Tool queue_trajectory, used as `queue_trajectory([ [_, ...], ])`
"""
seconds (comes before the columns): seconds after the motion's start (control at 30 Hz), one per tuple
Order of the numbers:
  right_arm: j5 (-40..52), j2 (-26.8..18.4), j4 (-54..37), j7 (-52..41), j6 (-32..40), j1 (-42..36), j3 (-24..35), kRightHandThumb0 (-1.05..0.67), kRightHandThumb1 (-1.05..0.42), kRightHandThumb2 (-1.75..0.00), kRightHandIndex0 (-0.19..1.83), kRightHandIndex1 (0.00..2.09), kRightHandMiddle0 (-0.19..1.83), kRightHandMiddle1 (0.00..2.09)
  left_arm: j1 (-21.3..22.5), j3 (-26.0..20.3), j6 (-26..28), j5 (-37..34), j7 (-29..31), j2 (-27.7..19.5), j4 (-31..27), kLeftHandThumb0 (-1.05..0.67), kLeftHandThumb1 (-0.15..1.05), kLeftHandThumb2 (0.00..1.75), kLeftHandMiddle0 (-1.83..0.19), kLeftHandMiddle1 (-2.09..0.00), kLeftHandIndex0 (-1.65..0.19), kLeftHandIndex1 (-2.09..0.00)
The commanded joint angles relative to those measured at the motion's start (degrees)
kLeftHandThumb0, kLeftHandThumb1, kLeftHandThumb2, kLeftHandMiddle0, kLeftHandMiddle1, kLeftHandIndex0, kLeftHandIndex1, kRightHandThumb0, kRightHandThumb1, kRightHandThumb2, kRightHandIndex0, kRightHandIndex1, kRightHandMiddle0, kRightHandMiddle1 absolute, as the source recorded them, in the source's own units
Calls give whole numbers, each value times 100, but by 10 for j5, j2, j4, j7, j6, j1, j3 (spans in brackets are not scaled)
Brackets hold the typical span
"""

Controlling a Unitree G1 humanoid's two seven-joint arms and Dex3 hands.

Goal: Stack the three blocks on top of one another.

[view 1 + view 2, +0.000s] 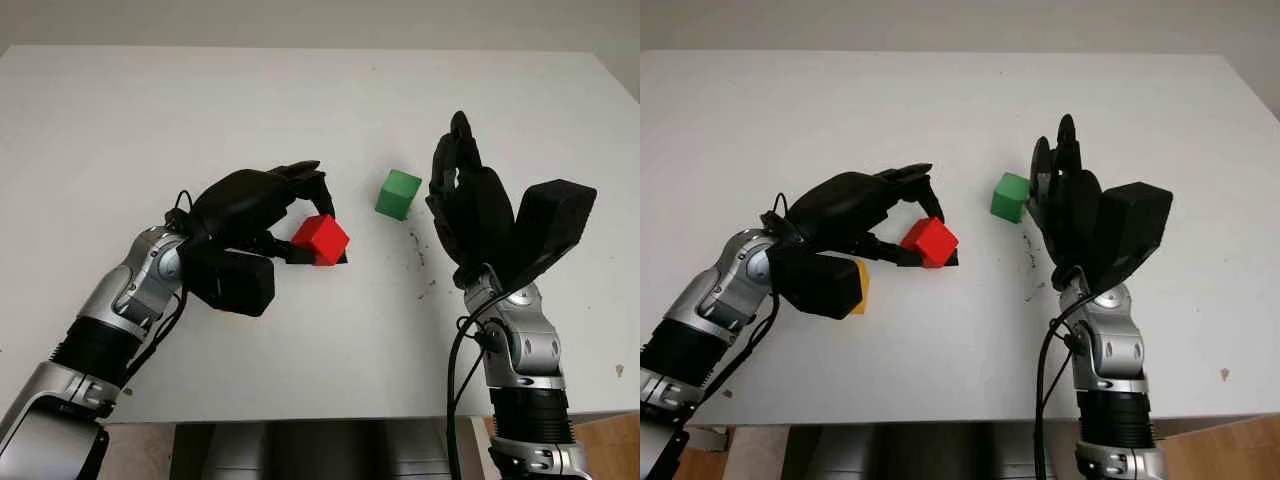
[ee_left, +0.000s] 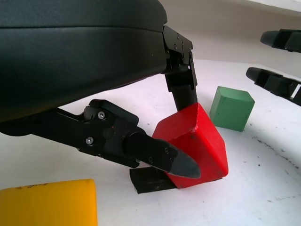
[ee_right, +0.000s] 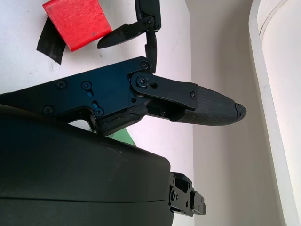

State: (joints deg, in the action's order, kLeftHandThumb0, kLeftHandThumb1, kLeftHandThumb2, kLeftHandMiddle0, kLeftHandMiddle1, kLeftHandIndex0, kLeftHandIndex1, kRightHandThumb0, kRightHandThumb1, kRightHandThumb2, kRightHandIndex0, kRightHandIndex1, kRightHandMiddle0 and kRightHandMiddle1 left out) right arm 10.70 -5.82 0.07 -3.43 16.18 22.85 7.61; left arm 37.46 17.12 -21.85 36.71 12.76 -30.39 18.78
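My left hand (image 1: 312, 222) is shut on the red block (image 1: 321, 239), pinching it between fingertips (image 2: 181, 162) and holding it tilted over a black tape mark (image 2: 149, 179) mid-table. Whether its lower corner touches the table I cannot tell. The yellow block (image 1: 859, 285) lies on the table under the left hand's palm, mostly hidden behind it. The green block (image 1: 398, 193) stands on the table to the right of the red one. My right hand (image 1: 480, 190) is open and raised just right of the green block, apart from it.
The white table (image 1: 200, 120) stretches far back and to both sides. Its front edge (image 1: 320, 415) runs beneath the arms. Small dark scuff marks (image 1: 420, 250) dot the surface between the red block and the right hand.
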Motion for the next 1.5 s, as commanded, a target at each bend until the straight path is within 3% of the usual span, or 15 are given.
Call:
queue_trajectory([
  [0.0, 0, -3, -12, -1, -5, -3, 4, -74, -105, -65, -19, 0, -19, 0, -10, 13, -2, 13, -1, -5, 5, -37, 103, 5, -13, -5, -32, -144],
  [0.6, -1, -3, -9, 3, -5, 0, 2, -73, -105, -64, -19, 0, -19, 0, -5, 12, 7, 36, -18, -12, 3, -36, 101, 5, -14, -5, -27, -166],
  [0.73, 2, -2, -9, 2, -5, 1, 3, -73, -105, -65, -19, 0, -19, 0, -6, 15, 11, 40, -15, -12, -1, -41, 99, 5, -11, -5, -21, -146],
  [1.0, 0, -4, -7, 3, -2, 3, 3, -73, -105, -64, -19, 0, -19, 0, -3, 17, 11, 42, -19, -11, 3, -37, 100, 6, -11, -5, -21, -149],
  [1.17, 1, -2, -7, 4, -2, 3, 3, -74, -105, -63, -19, 0, -19, 0, -3, 17, 18, 40, -9, -12, -2, -49, 97, 5, -1, -5, -22, -35],
  [1.27, 1, -3, -9, 3, -2, 1, 3, -74, -105, -63, -19, 0, -19, 0, -6, 15, 17, 36, -11, -11, -4, -53, 96, 5, 5, -3, -14, -12],
  [1.47, 2, -2, -9, 4, -3, 0, 4, -73, -105, -63, -19, 0, -19, 0, -9, 11, 32, 31, -10, -9, -14, -55, 94, 5, 14, -2, 3, -2],
])
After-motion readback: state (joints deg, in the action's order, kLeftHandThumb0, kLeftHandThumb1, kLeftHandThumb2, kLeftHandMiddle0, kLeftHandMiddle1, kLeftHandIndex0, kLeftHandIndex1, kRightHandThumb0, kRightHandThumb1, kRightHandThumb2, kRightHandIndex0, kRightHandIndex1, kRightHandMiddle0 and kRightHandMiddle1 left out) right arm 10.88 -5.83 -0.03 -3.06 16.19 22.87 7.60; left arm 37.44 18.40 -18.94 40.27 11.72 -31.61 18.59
